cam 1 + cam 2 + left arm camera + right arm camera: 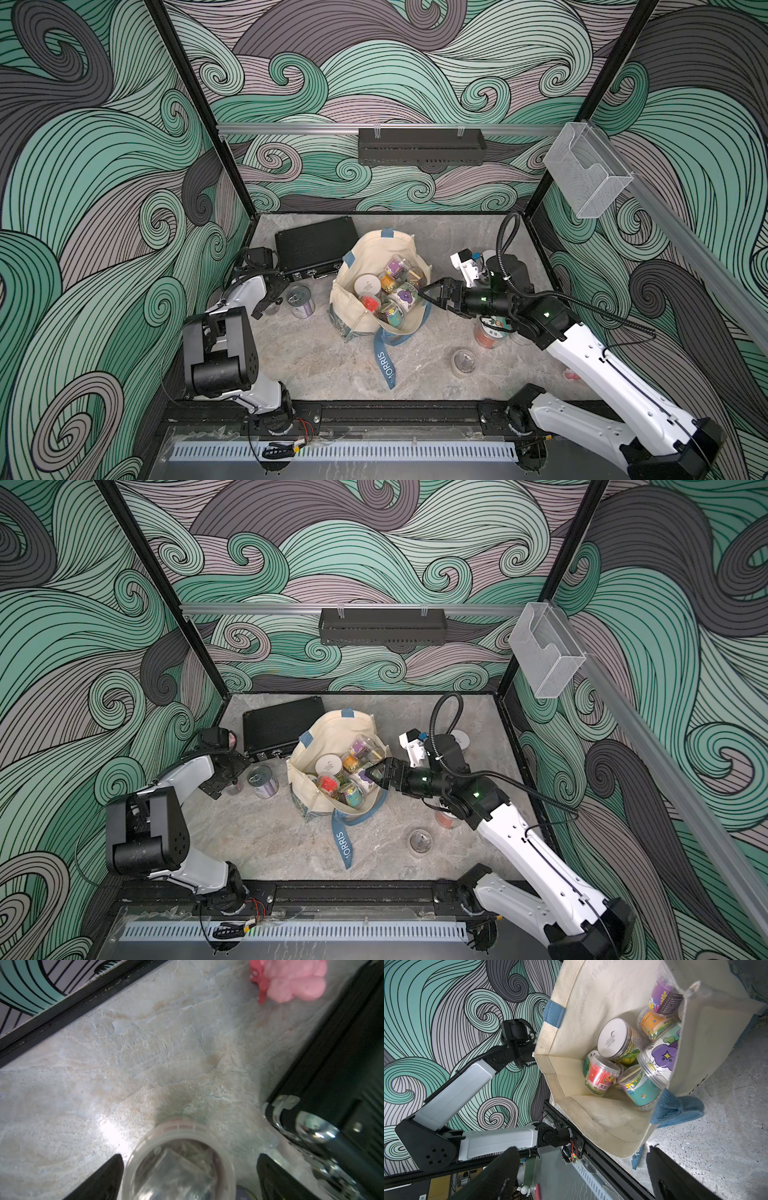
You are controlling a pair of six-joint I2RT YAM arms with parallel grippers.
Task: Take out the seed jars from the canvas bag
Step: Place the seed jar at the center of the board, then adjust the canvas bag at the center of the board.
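seed jars lay heaped in the canvas bag mid-frame, just left of the nearer right jaws, spread wide; left jaws spread around a lone jar.

Canvas bag: cream woven cloth, matt, creased, faintly soiled inside. Straps: blue webbing, coarse open weave. Seed jars: clear glossy plastic with bright printed labels; one carries a smooth, matt white lid. Silver-lidded jar: the top looks metallic, with a pull ring. Table: stone-look, veined grey-beige, smooth with a slight sheen. Case: black, ribbed, semi-gloss; latches polished chrome. Toy: pink, lumpy, matt.
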